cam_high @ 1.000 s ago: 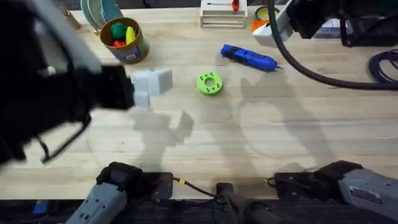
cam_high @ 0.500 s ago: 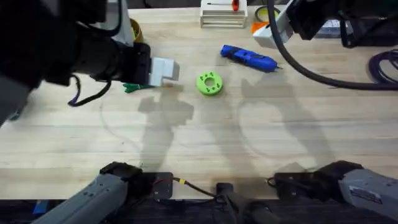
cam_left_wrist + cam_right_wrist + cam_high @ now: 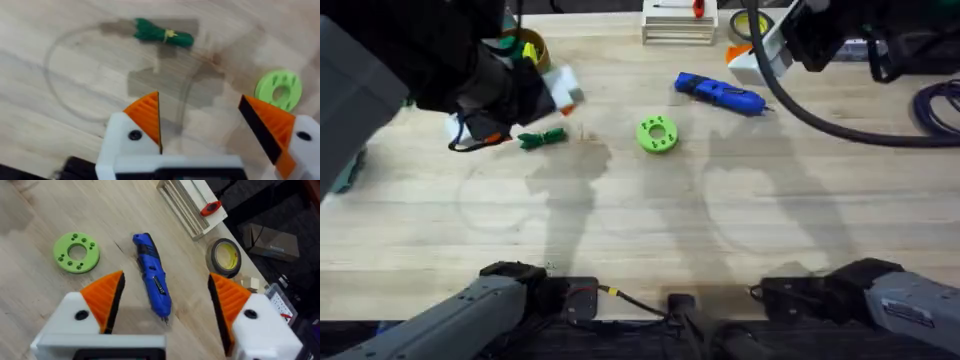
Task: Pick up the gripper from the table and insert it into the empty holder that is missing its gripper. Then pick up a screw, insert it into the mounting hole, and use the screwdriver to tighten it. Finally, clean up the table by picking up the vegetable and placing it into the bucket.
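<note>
The dark-green vegetable point(image 3: 541, 138) point(image 3: 162, 35) lies flat on the wood, left of centre. My left gripper point(image 3: 560, 90) point(image 3: 207, 125) hovers open just beyond it, between it and the bucket point(image 3: 527, 46), which the arm mostly hides. Both left fingers carry orange wedges. The blue screwdriver point(image 3: 720, 93) point(image 3: 152, 280) rests at the back right. My right gripper point(image 3: 760, 48) point(image 3: 165, 300) hangs open above the screwdriver, touching nothing. The loose gripper, the holder and a screw are out of view.
A lime-green disc with holes point(image 3: 657, 134) point(image 3: 279, 89) point(image 3: 76, 255) sits mid-table. A white tray point(image 3: 678, 24) point(image 3: 190, 205) with a red-handled tool point(image 3: 698, 8) and a yellow tape roll point(image 3: 750, 20) point(image 3: 225, 256) line the far edge.
The left arm has swung toward the far left, carrying its gripper from mid-table toward the bucket. The vegetable, covered a second ago, now shows. The right arm has stayed put.
</note>
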